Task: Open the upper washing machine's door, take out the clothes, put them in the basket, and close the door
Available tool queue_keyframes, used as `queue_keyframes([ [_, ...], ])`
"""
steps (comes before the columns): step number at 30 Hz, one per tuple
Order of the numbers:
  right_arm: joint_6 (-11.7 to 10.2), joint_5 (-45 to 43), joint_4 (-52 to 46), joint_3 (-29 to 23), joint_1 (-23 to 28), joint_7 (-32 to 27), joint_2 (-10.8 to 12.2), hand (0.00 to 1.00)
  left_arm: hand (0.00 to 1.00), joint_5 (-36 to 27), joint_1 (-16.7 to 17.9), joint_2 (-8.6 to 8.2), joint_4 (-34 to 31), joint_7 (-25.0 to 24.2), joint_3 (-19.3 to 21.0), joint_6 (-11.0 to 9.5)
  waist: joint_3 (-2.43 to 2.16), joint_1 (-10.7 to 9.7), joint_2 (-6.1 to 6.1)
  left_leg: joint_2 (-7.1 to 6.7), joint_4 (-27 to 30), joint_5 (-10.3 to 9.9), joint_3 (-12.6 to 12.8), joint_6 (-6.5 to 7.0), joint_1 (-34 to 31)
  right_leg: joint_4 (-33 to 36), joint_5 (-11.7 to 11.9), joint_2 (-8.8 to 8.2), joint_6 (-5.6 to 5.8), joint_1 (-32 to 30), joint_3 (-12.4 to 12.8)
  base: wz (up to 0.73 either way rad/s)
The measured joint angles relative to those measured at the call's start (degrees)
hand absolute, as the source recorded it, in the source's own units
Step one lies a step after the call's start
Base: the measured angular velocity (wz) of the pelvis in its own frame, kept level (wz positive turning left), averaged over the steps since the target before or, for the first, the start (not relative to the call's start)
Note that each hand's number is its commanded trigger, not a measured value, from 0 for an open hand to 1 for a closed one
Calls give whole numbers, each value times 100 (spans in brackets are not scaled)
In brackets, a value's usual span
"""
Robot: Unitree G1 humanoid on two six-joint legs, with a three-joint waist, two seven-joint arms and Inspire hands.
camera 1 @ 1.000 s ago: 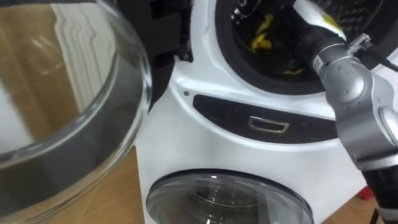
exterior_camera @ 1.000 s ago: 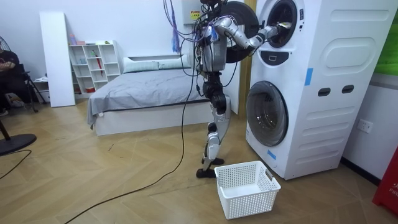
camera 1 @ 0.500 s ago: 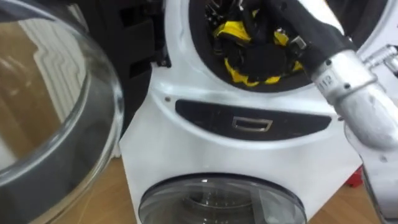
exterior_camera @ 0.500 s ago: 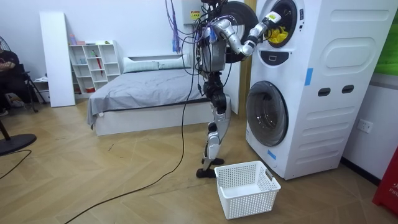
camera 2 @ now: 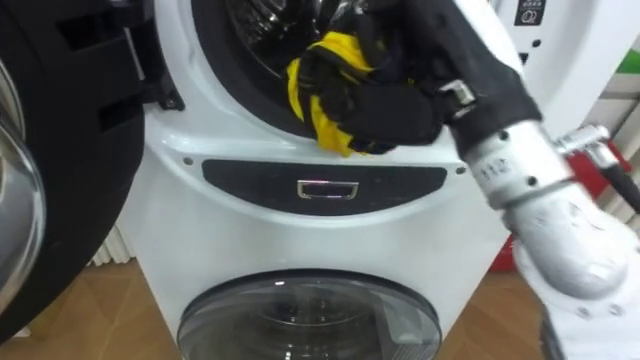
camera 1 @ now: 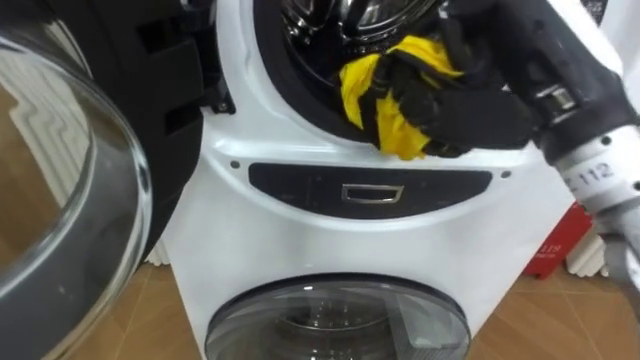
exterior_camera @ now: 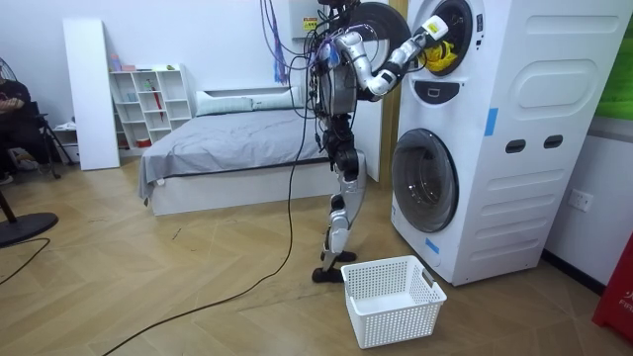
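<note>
left eye view: cloth at the drum's lip, snag risk

my right hand (camera 1: 465,100) sits at 1 o'clock, dark fingers curled tight round a bunched yellow cloth (camera 1: 398,132). the cloth is right at the drum mouth (camera 1: 295,85), hanging over its lower edge. i can't tell how much of it trails inside.

my worries: a trailing end could catch on the dark rim and pull out of the grip if i draw back fast. i judge the hold is on a wad rather than a clean fold, so it may slip. the open door (camera 1: 70,220) looms at 9 o'clock, near enough to knock with a wide swing.

room view: the basket (exterior_camera: 396,314) stands at 5 o'clock on the wood floor (exterior_camera: 178,287), by the robot's feet and just off the washer (exterior_camera: 514,158). it is far below the hand, so a drop from up here may miss. a bed (exterior_camera: 227,138) and a white shelf (exterior_camera: 148,99) lie behind, at 10 o'clock.
</note>
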Motion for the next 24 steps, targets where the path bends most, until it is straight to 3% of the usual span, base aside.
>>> queue_keyframes([
  [5, -68, 163, 7, -340, 405, -22, 1, 100, 0, 72, 214, -3, -6, -2, 77, -81, -6, -128, -18, 4, 0, -17, 58, 24, 3, 0, 0, -23, 0, 17, -15, -5],
  [8, -233, 182, 9, -653, 555, -75, 1, 100, 0, 118, 270, -6, -11, -9, 170, -110, 23, -239, 28, -2, 43, -44, 67, 48, -37, 1, 0, -19, 0, -10, -2, 0],
  [10, -403, 399, 9, -949, 804, -210, 2, 100, 0, 186, 310, -5, -64, -11, 228, -142, 17, -282, 20, 0, 114, -73, 112, 66, -65, 10, 0, -21, 0, -26, 114, -9],
  [17, -430, 999, 12, -1460, 1292, -593, 0, 100, 0, 317, 436, 6, -243, -20, 433, -188, 31, -517, 41, 13, 33, -92, 293, 99, -6, 14, -3, 8, 0, -83, 418, -19],
  [21, -543, 1045, 12, -1848, 1674, -887, -68, 100, 0, 629, 529, 15, -420, -11, 618, -198, -11, -584, -27, 96, -20, -114, 590, 121, 21, 23, 8, 40, 7, -169, 627, -36],
  [22, -543, 1044, 12, -1982, 1732, -941, -91, 100, 0, 706, 530, 6, -421, -11, 661, -197, -9, -701, -35, 108, -27, -115, 640, 122, 11, 23, 8, 39, 7, -187, 639, -25],
  [24, -559, 1037, 14, -2287, 1828, -1011, -94, 100, 0, 868, 500, -9, -421, -10, 749, -224, -9, -725, -33, 134, -71, -119, 751, 127, 20, 37, 8, 51, 7, -229, 764, -31],
])
